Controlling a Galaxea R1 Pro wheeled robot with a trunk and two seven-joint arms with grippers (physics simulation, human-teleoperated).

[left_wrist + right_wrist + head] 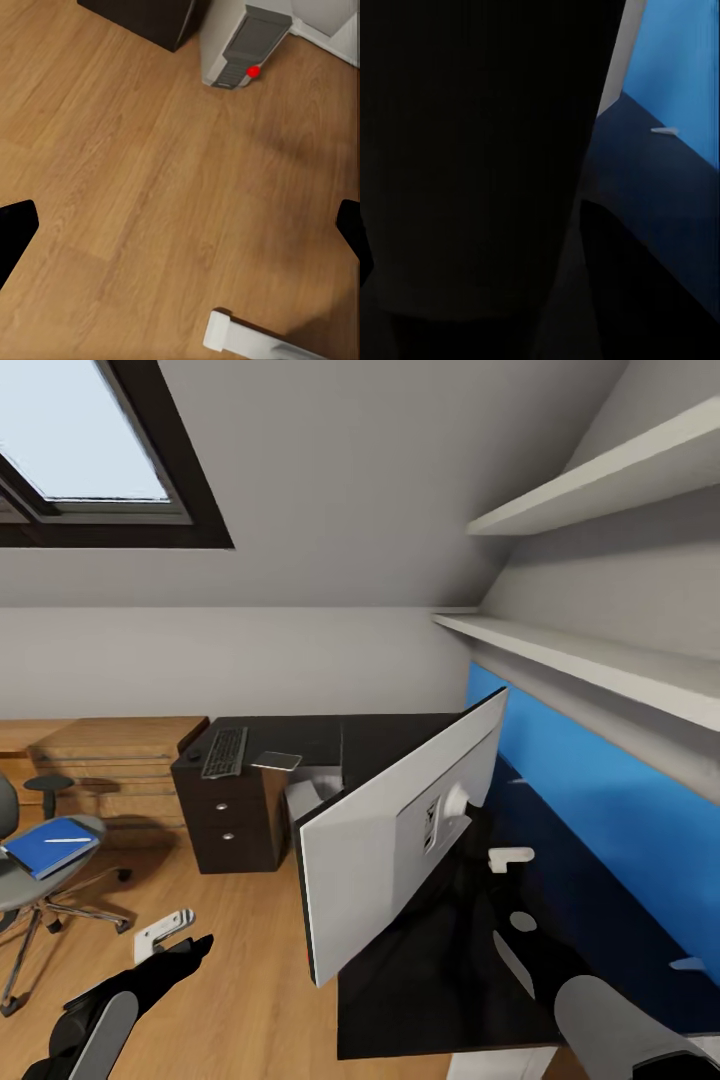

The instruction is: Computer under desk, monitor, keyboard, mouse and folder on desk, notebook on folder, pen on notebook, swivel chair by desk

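Walls: pale grey [330,490], sloping overhead toward the right.
Skylight: dark-framed [95,455], bright daylight behind the glass.
Shelves: two white boards [600,660] along the right wall.
Wall panel: bright blue [610,790] below the shelves.
Floor: oak planks [142,172].
Cabinets: low oak units [110,760] against the far wall.

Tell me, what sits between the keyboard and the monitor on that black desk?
In the head view, a small grey notebook lies on the desk between the keyboard and the monitor.
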